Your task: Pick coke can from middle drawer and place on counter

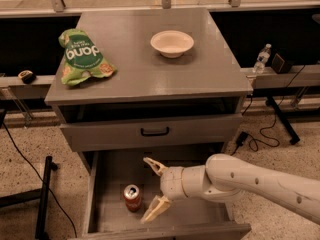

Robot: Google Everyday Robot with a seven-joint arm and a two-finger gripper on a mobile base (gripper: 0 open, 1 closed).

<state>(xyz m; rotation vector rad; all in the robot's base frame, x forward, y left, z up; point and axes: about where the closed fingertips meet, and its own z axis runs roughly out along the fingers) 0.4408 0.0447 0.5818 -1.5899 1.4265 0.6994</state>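
Can (132,198) stands ungrasped in the drawer (107,171); the wide-spread gripper (151,189) just beside it must straddle, then close.

The counter (150,76) bears a white bowl (172,43) and green chip bag (82,59); the tool (144,190) hangs over the drawer (114,171)

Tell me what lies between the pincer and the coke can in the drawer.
Nothing. The camera view shows only bare floor of the middle drawer between the open pincer and the upright coke can.
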